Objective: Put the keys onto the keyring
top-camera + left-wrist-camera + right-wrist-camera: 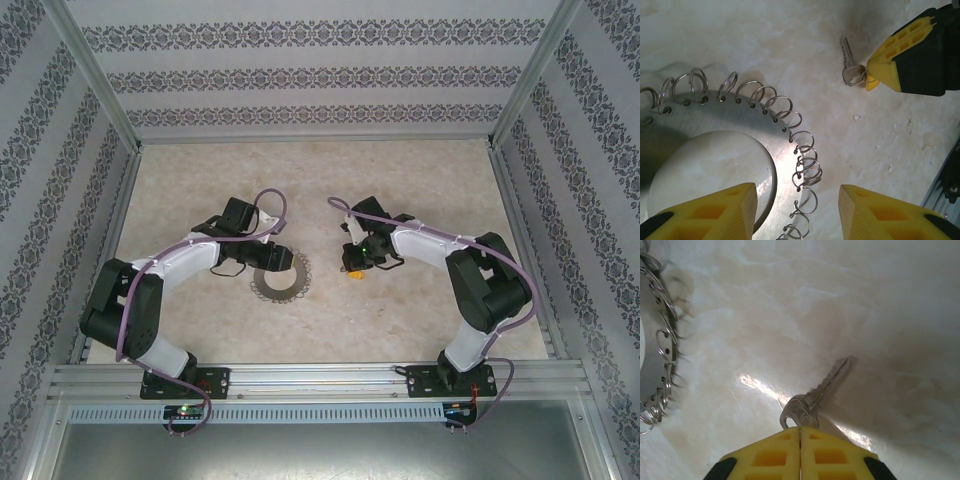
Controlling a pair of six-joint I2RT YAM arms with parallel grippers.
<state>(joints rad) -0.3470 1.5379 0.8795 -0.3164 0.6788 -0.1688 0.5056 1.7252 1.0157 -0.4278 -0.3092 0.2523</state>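
Left gripper (797,192) stands released astride the keyring's (740,112) looped rim. At the ring's 3 o'clock, right gripper (800,429), clenched, touches the key's (825,385) head. Bare table (865,300) spreads beyond.

Key (817,390) silver. Keyring (715,115) grey metal, shiny wire loops along rim. Table (400,180) cream, marbled. Walls (300,60) white, grey floral bands.

The key (849,60) lies right of the keyring (740,115) (not touching).
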